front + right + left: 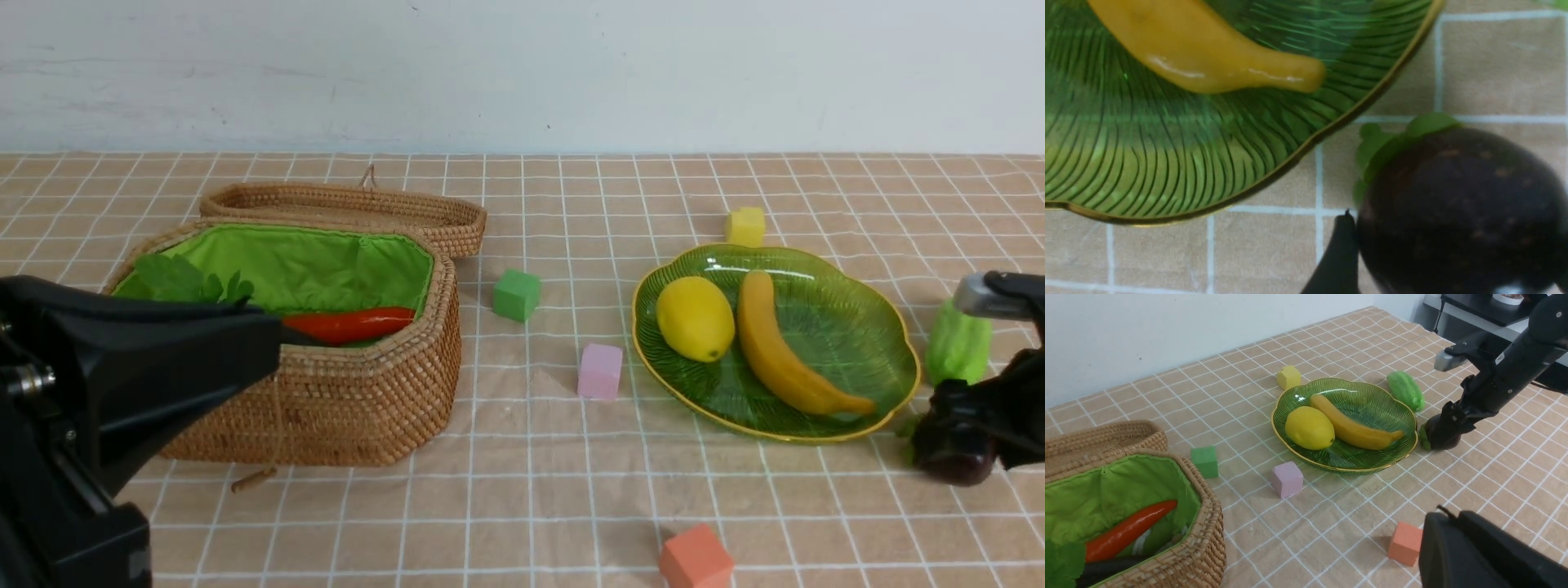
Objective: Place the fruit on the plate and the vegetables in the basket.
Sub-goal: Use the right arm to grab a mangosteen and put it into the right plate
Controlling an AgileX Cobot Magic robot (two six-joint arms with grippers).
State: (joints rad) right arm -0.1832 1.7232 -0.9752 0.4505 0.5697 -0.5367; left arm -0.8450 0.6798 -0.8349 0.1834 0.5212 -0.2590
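Observation:
The lemon [695, 318] and banana [784, 351] lie on the green glass plate [857, 327]. The round dark purple fruit [955, 457] sits on the cloth just off the plate's near right edge. My right gripper [967, 445] is open around it; in the right wrist view the fruit [1457, 212] fills the gap between the fingers [1339, 261]. The wicker basket [343, 400] holds the red pepper, green leaves [180, 282] and the dark eggplant [1110, 567]. The bumpy green gourd [959, 347] lies right of the plate. My left gripper [277, 335] is shut and empty, in front of the basket.
The flat woven lid [343, 204] lies behind the basket. Foam cubes are scattered about: green [516, 295], pink [600, 371], yellow [746, 226] behind the plate, orange [695, 559] near the front edge. A white wall runs along the back.

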